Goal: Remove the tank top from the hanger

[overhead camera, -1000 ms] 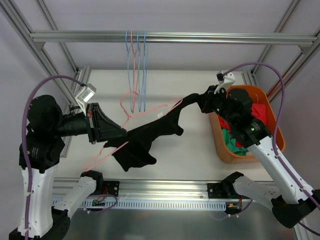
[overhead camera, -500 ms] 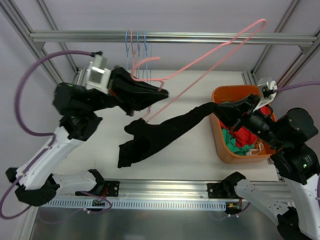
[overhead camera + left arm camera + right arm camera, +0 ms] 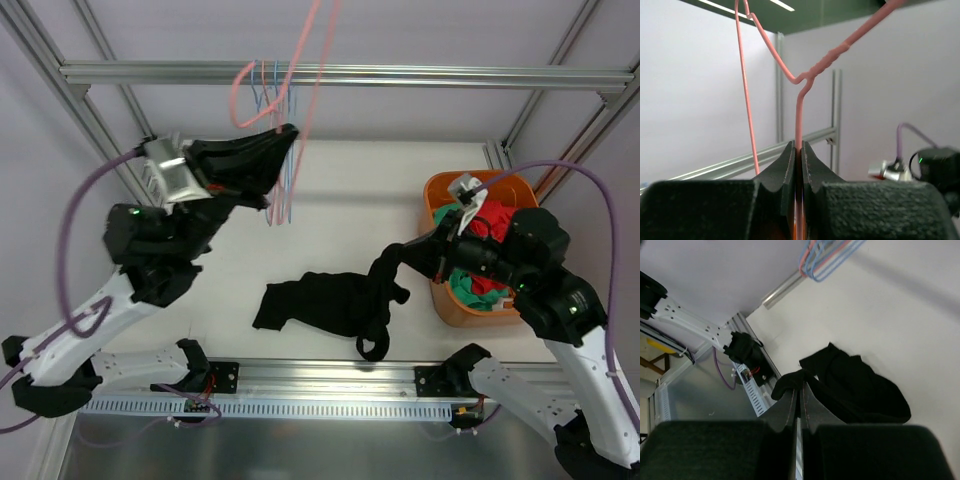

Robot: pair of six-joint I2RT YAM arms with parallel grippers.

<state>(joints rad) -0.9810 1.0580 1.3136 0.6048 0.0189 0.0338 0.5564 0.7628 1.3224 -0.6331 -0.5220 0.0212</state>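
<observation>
Pink wire hanger (image 3: 300, 60), bare and held high at left: your left gripper (image 3: 287, 133) is clamped tight on its neck, beside spare hangers (image 3: 280, 200) on the rail (image 3: 450, 77). Centre, the black tank top (image 3: 320, 300) lies off the hanger, heaped on the table (image 3: 400, 170), one strap pinched in your closed right gripper (image 3: 400, 255). Separation looks done; only letting go remains, with the orange basket (image 3: 458, 312) close at right.

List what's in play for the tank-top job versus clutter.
Job:
- pink hanger, clamped in the left hand
- black tank top, off the hanger, lying on the table, pinched by the right hand

Just there:
- orange basket
- spare hangers
</observation>
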